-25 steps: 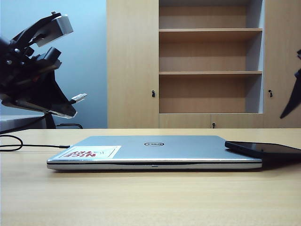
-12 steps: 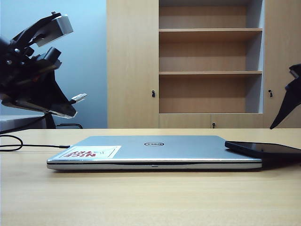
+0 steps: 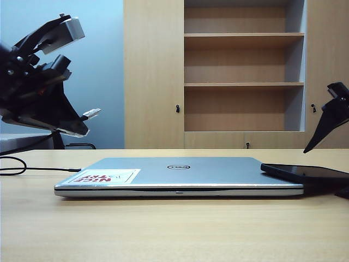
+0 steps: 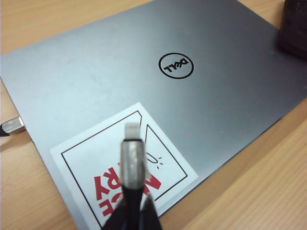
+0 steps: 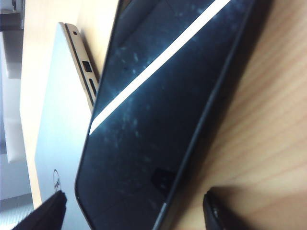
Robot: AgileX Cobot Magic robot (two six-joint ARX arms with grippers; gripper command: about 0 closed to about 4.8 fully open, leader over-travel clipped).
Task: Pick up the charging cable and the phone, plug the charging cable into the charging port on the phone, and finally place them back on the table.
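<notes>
The black phone [image 5: 163,105] lies tilted, one end resting on the silver laptop [image 3: 180,174] and the other on the table [image 3: 163,229]. My right gripper [image 5: 134,213] is open just above it, one finger on each side of the phone's near end, touching nothing. In the exterior view one of its fingers [image 3: 322,128] slants down over the phone [image 3: 305,173]. My left gripper [image 4: 132,218] hangs above the laptop's sticker, shut on the charging cable's silver plug [image 4: 132,153], which points out past the fingertips. The cord [image 3: 16,164] trails on the table. The charging port does not show.
The closed Dell laptop [image 4: 192,86] fills the middle of the table, with a red-lettered sticker [image 3: 103,176]. A second cable end [image 4: 12,126] lies beside the laptop's edge. A wooden shelf cabinet [image 3: 240,71] stands behind the table.
My right gripper has come down from the right edge of the exterior view toward the phone. The left arm, cable, phone and laptop have not moved.
</notes>
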